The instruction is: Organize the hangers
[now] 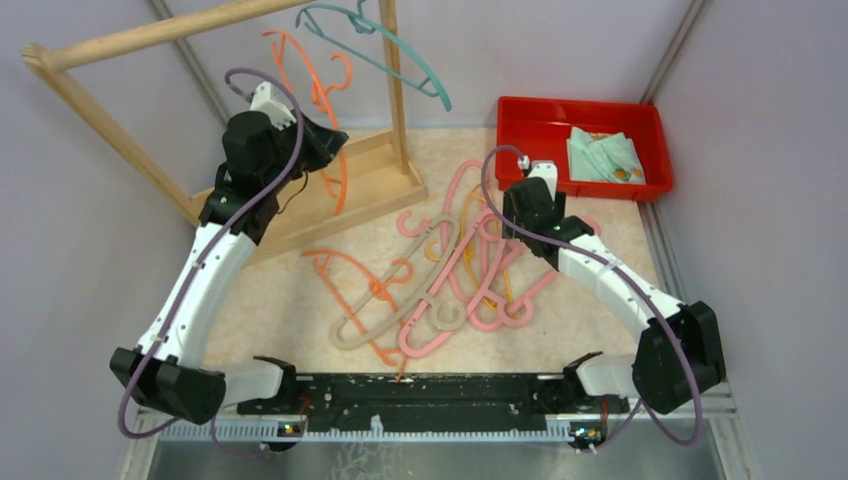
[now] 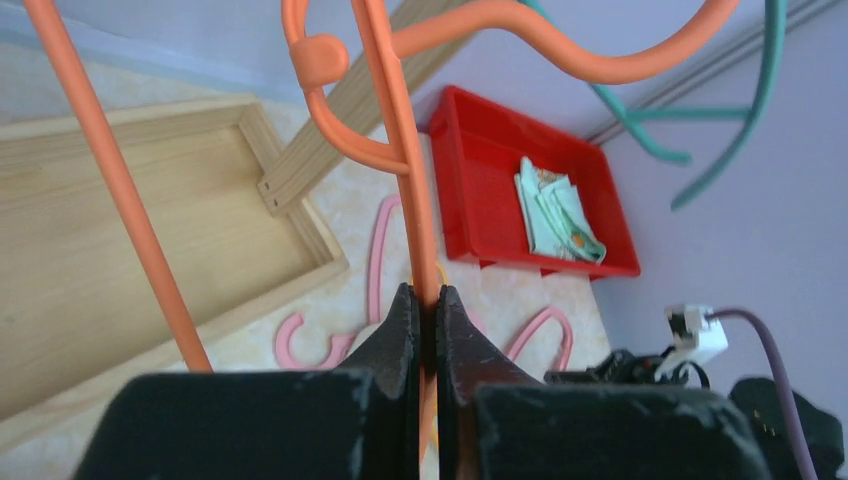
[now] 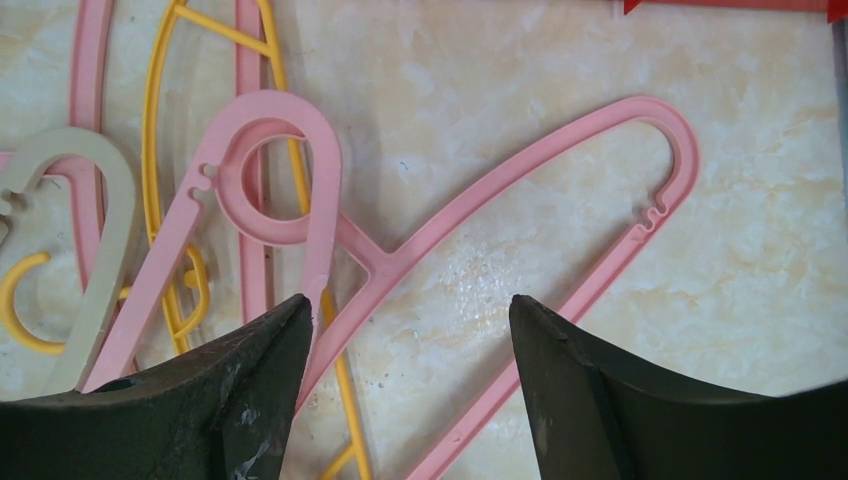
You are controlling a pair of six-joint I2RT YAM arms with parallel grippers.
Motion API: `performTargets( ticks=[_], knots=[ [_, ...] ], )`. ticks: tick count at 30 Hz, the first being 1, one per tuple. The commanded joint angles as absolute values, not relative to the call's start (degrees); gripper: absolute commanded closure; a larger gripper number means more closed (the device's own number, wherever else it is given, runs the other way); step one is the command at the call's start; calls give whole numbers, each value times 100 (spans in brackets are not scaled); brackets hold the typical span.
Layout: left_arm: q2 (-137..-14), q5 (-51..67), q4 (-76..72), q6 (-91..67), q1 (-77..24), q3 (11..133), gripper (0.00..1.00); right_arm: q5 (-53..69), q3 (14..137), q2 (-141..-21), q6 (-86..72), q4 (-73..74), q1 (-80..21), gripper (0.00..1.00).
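**Left arm.** The left gripper (image 2: 428, 300) is raised above the flat base of the light wooden clothes rack (image 1: 370, 185). Its jaws are closed almost completely, pinching the thin straight bar of an orange plastic hanger (image 2: 396, 130) between the fingertips. This hanger is upright and clear of the table, just beside the rack's vertical post.

**Right arm.** The right gripper (image 3: 405, 305) sits low over the pile of hangers. Its jaws stand wide apart and grip nothing. In the right wrist view, a pink plastic hanger with a ring-shaped hook (image 3: 500, 187) lies flat on the table below the fingertips. A thin yellow hanger (image 3: 147, 170) runs under it, and a beige hanger (image 3: 125, 220) lies to the left.

**Hangers – location.**
- One teal plastic hanger (image 1: 390, 50) is up at the rack's round wooden pole (image 1: 150, 38), near the top of the post. Contact between hook and pole cannot be confirmed.
- The loose pile (image 1: 450, 280) – pink, beige, yellow and orange pieces tangled over each other – lies mid-table on the beige marble-patterned surface (image 1: 290, 300), between the two arms.

**Other items.** A red rectangular plastic tray (image 1: 520, 120) stands at the far right corner. It contains a folded pale green item (image 1: 603, 155).
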State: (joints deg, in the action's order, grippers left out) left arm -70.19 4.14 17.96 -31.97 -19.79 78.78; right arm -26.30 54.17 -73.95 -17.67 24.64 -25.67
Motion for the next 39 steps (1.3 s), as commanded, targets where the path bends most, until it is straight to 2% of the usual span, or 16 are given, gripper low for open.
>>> performTargets(
  ticks=[1, 13, 26, 32, 39],
  knots=[
    [-7258, 1282, 657, -3606, -1569, 8167, 100, -2925, 5723, -7104, -1636, 2465, -2498, 27],
    [-7407, 1360, -749, -4058, -1406, 8405, 100, -3020, 5822, -7362, -1569, 2345, -2471, 27],
    [-7838, 803, -842, -4466, -1397, 8766, 100, -2991, 6020, -7499, -1424, 2364, -2416, 27],
    [-7928, 696, -1368, -4698, -1393, 8637, 100, -2953, 6047, -7497, -1403, 2421, -2408, 26],
    [-8218, 444, -939, -5031, -1396, 8835, 100, -2982, 6047, -7472, -1380, 2508, -2395, 26]
  ],
)
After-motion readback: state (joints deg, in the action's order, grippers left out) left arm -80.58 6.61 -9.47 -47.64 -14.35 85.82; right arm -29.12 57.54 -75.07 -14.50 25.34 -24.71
